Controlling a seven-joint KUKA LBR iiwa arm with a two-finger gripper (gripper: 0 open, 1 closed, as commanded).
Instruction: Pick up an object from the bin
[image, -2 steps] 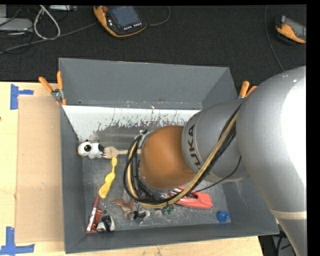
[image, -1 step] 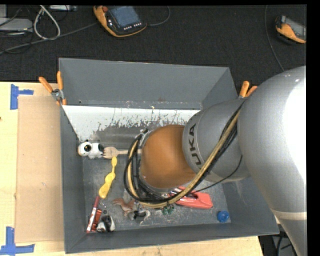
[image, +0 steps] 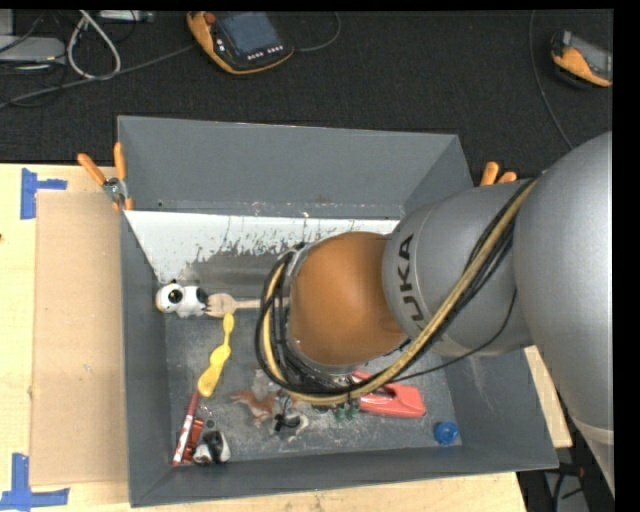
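The lower end of my gripper (image: 287, 418) shows below the orange wrist cover, down near the bin floor at the front middle. A small brown figure (image: 254, 399) lies just left of it, touching or nearly so. On its right, a red flat piece (image: 398, 403) sticks out from under the arm, with a small green bit (image: 345, 409) between the two. A yellow spoon-shaped thing (image: 216, 360) lies farther left. Nothing can be seen held.
A white toy with black eyes (image: 178, 297) sits at the left wall. A red and black stick (image: 187, 430) and a black and white piece (image: 211, 448) lie in the front left corner. A blue ball (image: 446, 433) rests front right. The arm covers the bin's middle and right.
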